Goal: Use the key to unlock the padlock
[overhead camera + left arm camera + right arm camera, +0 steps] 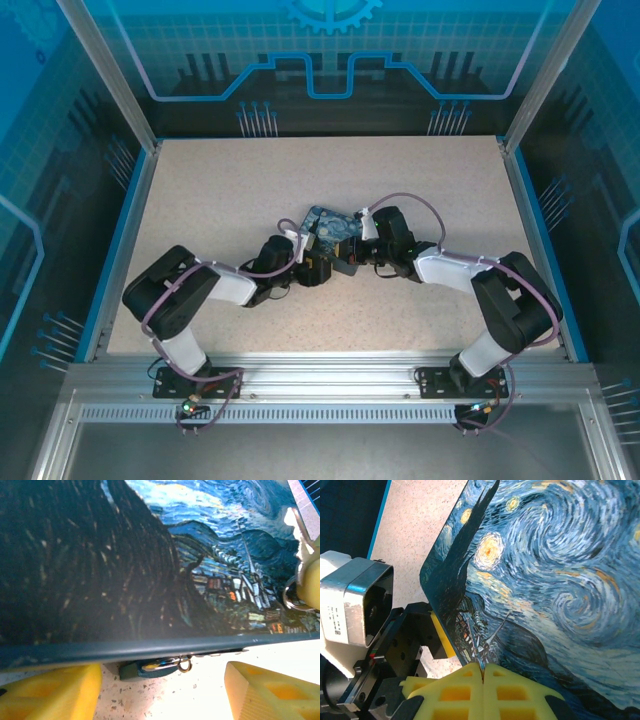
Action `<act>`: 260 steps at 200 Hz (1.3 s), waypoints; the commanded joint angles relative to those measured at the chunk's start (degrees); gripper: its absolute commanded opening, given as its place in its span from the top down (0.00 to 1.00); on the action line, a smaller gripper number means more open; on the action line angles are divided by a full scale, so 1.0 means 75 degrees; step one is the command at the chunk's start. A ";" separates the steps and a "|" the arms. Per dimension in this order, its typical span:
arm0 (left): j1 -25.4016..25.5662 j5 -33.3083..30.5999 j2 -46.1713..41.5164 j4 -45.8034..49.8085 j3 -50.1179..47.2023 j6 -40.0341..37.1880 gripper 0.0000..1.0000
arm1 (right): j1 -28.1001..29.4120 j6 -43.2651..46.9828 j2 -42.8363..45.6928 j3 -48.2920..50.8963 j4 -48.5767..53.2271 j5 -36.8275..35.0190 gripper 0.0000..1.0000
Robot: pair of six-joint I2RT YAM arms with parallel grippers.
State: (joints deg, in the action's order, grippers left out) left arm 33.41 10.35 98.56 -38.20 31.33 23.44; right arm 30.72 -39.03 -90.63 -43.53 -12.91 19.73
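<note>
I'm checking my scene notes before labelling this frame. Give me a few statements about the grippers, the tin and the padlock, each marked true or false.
1. The left gripper has its fingers apart. True.
2. The right gripper is wide open. False: its yellow fingers are pressed together.
3. The padlock sits on top of the tin. False: it lies on the table at the tin's edge, partly hidden beneath it.
4. The tin carries a starry-night print. True.
5. The two grippers work at opposite ends of the table. False: both meet at the tin, mid-table.
</note>
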 commanded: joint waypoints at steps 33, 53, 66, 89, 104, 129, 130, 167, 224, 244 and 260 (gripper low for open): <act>-0.0068 0.0268 0.0449 -0.0678 0.0012 0.0063 0.36 | 0.0098 -0.0035 -0.0008 0.0167 0.0584 -0.0155 1.00; -0.0050 0.0394 0.0527 -0.0847 -0.0017 0.0210 0.37 | 0.0099 -0.0047 -0.0010 0.0178 0.0562 -0.0148 1.00; -0.0024 0.0459 0.0567 -0.0930 -0.0028 0.0309 0.38 | 0.0098 -0.0041 0.0001 0.0173 0.0572 -0.0157 1.00; 0.0050 0.0529 0.0641 -0.1037 -0.0047 0.0425 0.40 | 0.0105 -0.0035 0.0002 0.0171 0.0585 -0.0168 1.00; 0.0106 0.0532 0.0675 -0.1048 -0.0028 0.0463 0.40 | 0.0099 -0.0029 -0.0001 0.0171 0.0584 -0.0169 1.00; 0.0206 0.0538 0.0697 -0.1076 -0.0017 0.0557 0.42 | 0.0096 -0.0035 0.0008 0.0175 0.0586 -0.0168 1.00; 0.0202 0.0534 0.0703 -0.1080 -0.0017 0.0561 0.42 | 0.0098 -0.0035 0.0005 0.0171 0.0585 -0.0169 1.00; 0.0293 0.0485 0.0725 -0.1110 -0.0051 0.0693 0.44 | 0.0099 -0.0047 0.0002 0.0203 0.0572 -0.0171 1.00; 0.0362 0.0399 0.0791 -0.1201 -0.0052 0.0898 0.47 | 0.0096 -0.0067 0.0014 0.0213 0.0548 -0.0153 1.00; 0.0362 0.0249 0.0771 -0.1206 -0.0053 0.1029 0.49 | 0.0099 -0.0070 0.0037 0.0227 0.0548 -0.0164 1.00; 0.0362 0.0177 0.0750 -0.1228 -0.0042 0.1198 0.51 | 0.0099 -0.0070 0.0037 0.0237 0.0558 -0.0169 1.00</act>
State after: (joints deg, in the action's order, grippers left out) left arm 35.24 10.94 103.20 -47.24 31.33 29.69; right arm 30.72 -39.05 -90.52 -43.44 -12.69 19.70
